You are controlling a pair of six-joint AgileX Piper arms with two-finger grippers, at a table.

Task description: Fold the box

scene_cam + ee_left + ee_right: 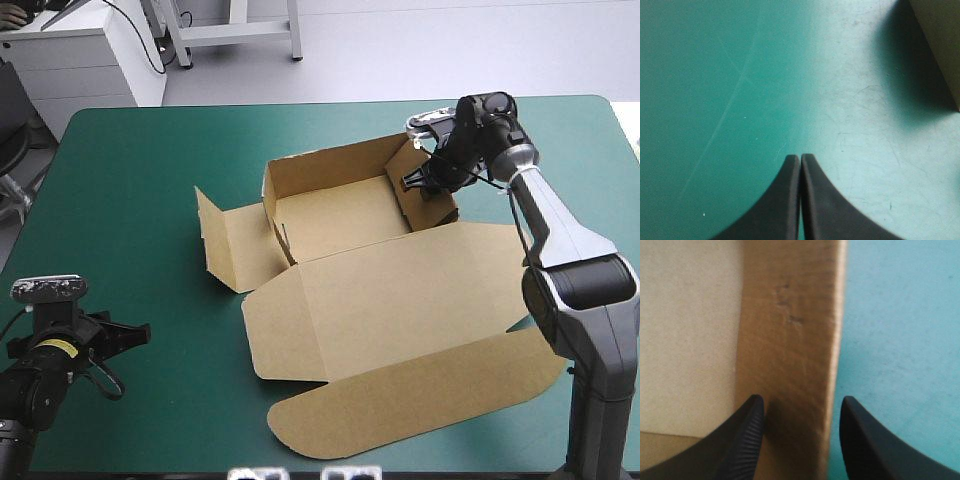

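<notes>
Box (340,215) sits mid-frame, tray walls partly up, lid (400,300) flat toward the bottom. Right gripper (801,402) is the near one: jaws apart, straddling the tray's right wall (790,330), which runs straight ahead between them, nothing gripped. Left gripper (800,156), lower left, is pinched together, empty. Wall's far end is cut off.

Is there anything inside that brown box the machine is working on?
Only bare brown board shows inside the box. The open right claw straddles one side wall, reaching partly inside. The corner beneath that claw is covered, so I cannot see what lies there.
</notes>
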